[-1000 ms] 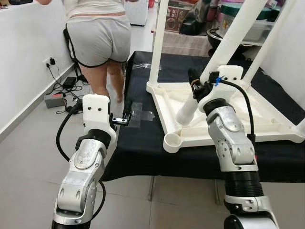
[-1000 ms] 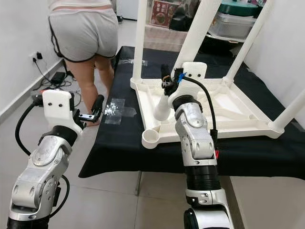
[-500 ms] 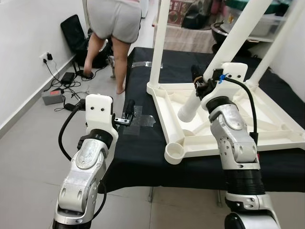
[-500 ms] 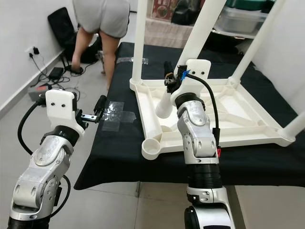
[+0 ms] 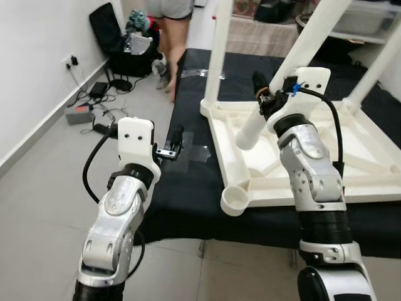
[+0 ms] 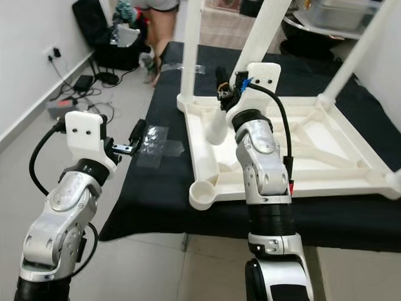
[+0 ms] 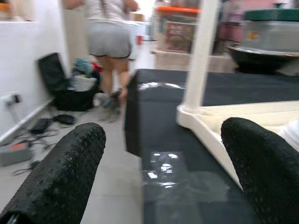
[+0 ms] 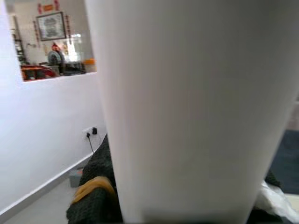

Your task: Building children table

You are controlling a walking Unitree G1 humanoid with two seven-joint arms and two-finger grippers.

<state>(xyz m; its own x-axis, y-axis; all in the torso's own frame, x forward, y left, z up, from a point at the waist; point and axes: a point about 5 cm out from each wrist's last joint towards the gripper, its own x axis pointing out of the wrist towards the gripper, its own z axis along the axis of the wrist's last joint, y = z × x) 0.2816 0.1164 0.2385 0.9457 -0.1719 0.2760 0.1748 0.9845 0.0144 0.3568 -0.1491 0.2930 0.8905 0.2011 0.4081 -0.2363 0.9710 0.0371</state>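
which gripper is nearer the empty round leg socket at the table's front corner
Right. The right gripper holds a white leg just above and behind the socket; the left gripper hovers open over the black cloth, off to its left.

— What's the upturned children table (image 5: 294, 157) made of?
— Smooth white plastic with a slight sheen, as I see it. Under it lies matt black cloth (image 5: 188, 188) with glossy clear tape (image 6: 160, 147).
— And the left gripper (image 7: 159, 172)?
— Its fingers (image 7: 60, 172) are rough, pebbled black rubber.

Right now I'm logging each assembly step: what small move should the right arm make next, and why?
Probably lower the white leg, gripped by the right gripper, toward the empty corner socket of the upturned tabletop. Its lower end hangs above the tray, short of that socket. The left gripper hovers open, idle.
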